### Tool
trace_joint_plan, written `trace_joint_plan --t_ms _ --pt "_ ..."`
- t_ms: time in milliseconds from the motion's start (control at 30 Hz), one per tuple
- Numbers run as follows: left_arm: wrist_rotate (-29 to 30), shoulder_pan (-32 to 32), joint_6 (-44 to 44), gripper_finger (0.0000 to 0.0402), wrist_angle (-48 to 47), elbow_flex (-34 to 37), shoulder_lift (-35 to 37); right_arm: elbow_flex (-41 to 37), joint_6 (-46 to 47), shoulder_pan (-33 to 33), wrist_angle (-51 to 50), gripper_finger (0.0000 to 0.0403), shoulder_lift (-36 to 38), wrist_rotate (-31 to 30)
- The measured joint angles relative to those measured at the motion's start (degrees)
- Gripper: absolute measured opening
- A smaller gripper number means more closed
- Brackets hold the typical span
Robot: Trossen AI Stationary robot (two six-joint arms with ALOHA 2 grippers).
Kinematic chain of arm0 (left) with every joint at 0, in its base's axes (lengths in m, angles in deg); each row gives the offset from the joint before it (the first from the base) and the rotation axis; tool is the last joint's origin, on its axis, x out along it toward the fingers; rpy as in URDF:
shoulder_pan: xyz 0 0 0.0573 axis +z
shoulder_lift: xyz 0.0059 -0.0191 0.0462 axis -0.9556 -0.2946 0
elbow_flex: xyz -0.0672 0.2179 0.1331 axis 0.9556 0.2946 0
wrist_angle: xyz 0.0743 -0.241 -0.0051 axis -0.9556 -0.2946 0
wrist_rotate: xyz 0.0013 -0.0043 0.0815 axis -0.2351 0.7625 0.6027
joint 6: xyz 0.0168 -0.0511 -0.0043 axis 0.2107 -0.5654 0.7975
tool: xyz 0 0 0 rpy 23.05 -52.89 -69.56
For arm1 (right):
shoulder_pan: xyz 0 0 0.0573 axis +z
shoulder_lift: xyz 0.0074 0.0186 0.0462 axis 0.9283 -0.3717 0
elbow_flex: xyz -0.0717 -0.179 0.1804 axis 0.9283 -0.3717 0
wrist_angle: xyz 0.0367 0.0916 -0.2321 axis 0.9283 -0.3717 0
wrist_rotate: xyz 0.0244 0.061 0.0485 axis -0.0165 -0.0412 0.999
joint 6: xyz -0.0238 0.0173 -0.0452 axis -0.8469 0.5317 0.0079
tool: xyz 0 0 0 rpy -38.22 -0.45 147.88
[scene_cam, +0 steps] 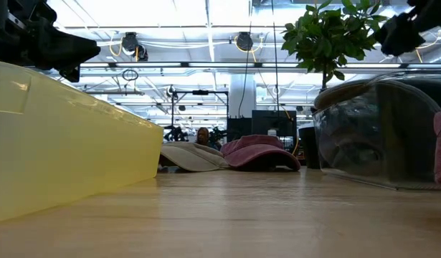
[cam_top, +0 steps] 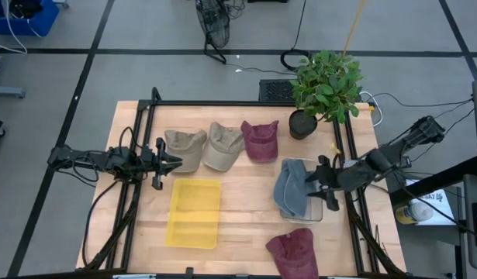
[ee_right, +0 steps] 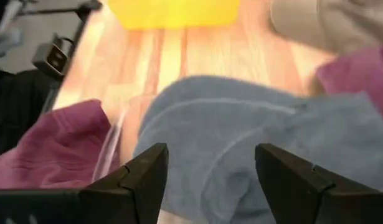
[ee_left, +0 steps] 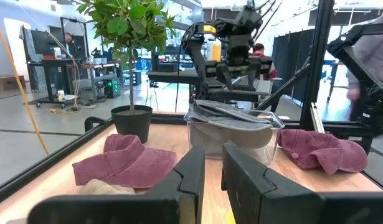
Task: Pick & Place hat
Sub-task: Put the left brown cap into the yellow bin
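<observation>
A grey-blue hat (cam_top: 291, 190) (ee_right: 241, 143) lies draped over a clear bin (cam_top: 316, 213) (ee_left: 231, 140) on the table's right side. My right gripper (cam_top: 319, 184) (ee_right: 211, 168) hovers open just above it, fingers apart over the crown, touching nothing. My left gripper (cam_top: 176, 162) (ee_left: 213, 171) waits slightly open at the table's left, beside a khaki cap (cam_top: 184, 147). A second khaki cap (cam_top: 222, 146) and a maroon cap (cam_top: 260, 139) (scene_cam: 259, 154) rest on their brims in a row at the far side. Another maroon cap (cam_top: 294, 252) (ee_right: 48, 149) lies near the front edge.
A yellow bin (cam_top: 195, 211) (scene_cam: 62, 143) sits at the table's left centre. A potted plant (cam_top: 323, 89) (ee_left: 129, 37) stands at the far right corner. Black frame rails (cam_top: 137, 139) run along the table's left, right and far edges. Bare wood shows between the bins.
</observation>
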Motion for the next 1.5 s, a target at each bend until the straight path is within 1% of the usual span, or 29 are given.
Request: trace_joint_plan --t_ms 100,167,267,333,400,500,567,633,667,833,900,1000,1067,1133,1233,1367,1500 --pt "0.0 0.0 0.0 0.0061 0.0 0.0 0.0 0.1 -3.1 0.0 0.2 0.0222 3.0 -0.5" --pt "0.0 0.0 0.0 0.0061 0.0 0.0 0.0 0.1 -4.2 0.0 0.4 0.0217 4.8 -2.1" --pt "0.0 0.0 0.0 0.0060 0.0 0.0 0.0 0.1 -6.9 0.0 0.5 0.0205 7.1 -6.4" --pt "0.0 0.0 0.0 0.0061 0.0 0.0 0.0 -1.3 -10.9 0.0 2.6 0.0189 8.8 -9.4" --pt "0.0 0.0 0.0 0.0061 -0.1 0.0 0.0 -4.1 -15.5 0.0 6.9 0.0164 11.0 -10.9" --pt "0.0 0.0 0.0 0.0060 -0.3 0.0 0.0 -11.4 -21.9 -0.2 18.0 0.0109 14.6 -10.4" --pt "0.0 0.0 0.0 0.0061 -0.5 0.0 0.0 -16.3 -23.3 -1.0 24.1 0.0066 16.7 -9.0" --pt "0.0 0.0 0.0 0.0061 -0.7 0.0 0.0 -20.0 -23.6 -1.9 27.6 0.0022 18.7 -9.0" --pt "0.0 0.0 0.0 0.0061 -0.7 0.0 0.0 -21.3 -24.2 -2.1 28.9 0.0011 20.1 -9.0" --pt "0.0 0.0 0.2 0.0060 -0.6 0.0 0.0 -26.7 -29.7 -2.3 37.5 0.0012 27.9 -8.0" --pt "0.8 0.0 1.0 0.0061 -0.6 0.0 0.0 -28.0 -30.2 -2.4 38.8 0.0004 30.9 -7.3" --pt "4.8 0.0 2.1 0.0061 -0.6 0.0 0.0 -29.0 -29.0 -2.6 38.8 0.0003 34.5 -7.1" --pt "7.5 0.0 1.5 0.0060 -0.9 0.0 0.0 -29.8 -29.2 -2.6 37.6 0.0002 36.3 -5.7" --pt "9.1 0.0 1.2 0.0061 -1.5 0.0 0.0 -30.3 -29.2 -2.6 37.4 0.0001 37.5 -4.5" --pt "9.5 0.0 1.4 0.0060 -1.0 0.0 0.0 -30.9 -29.4 -2.6 37.8 0.0001 38.5 -4.5" --pt "11.6 0.0 1.9 0.0060 1.0 0.0 0.0 -31.9 -30.9 -2.6 37.2 0.0001 38.7 -4.5" --pt "13.5 0.0 4.1 0.0060 0.9 0.0 0.0 -31.9 -31.0 -2.6 37.1 0.0001 38.7 -4.5"
